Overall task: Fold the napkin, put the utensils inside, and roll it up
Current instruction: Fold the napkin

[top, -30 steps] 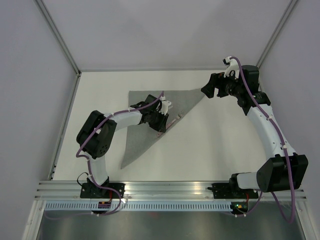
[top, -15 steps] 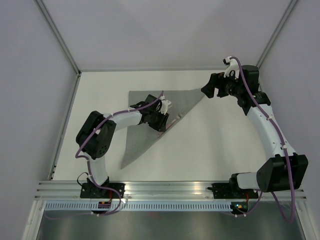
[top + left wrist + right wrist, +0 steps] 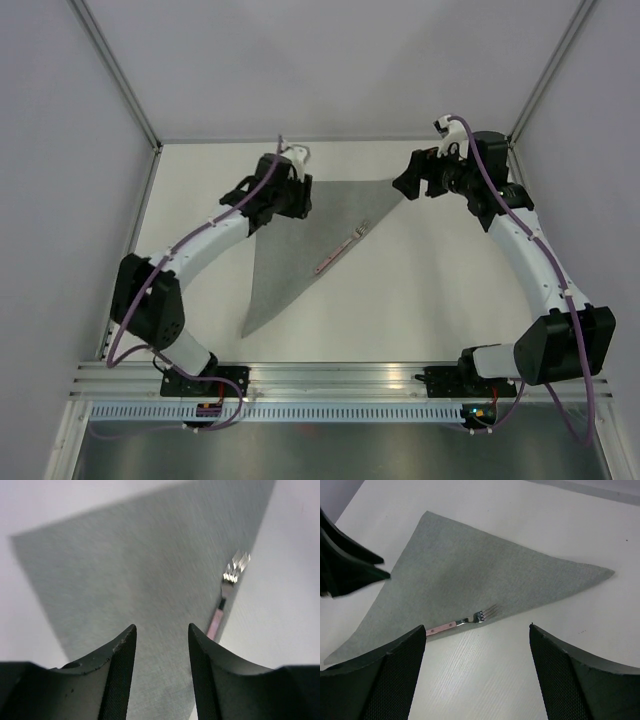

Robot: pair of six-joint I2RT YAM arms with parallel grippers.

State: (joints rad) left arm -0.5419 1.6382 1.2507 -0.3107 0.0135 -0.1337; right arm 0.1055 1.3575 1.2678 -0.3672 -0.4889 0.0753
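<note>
In my left wrist view the fork [image 3: 226,592] has blurred tines, and its handle end is hidden behind a finger [image 3: 215,675] of my left pincer [image 3: 161,628]. From above, that pincer covers the far-left corner of the napkin [image 3: 310,240].

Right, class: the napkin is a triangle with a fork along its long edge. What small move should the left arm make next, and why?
Probably make room for the right arm by lifting the left gripper away from the napkin, to the left. Its jaws hang open and empty over that cloth, and the fork already lies along the long edge, ready to be covered.
</note>
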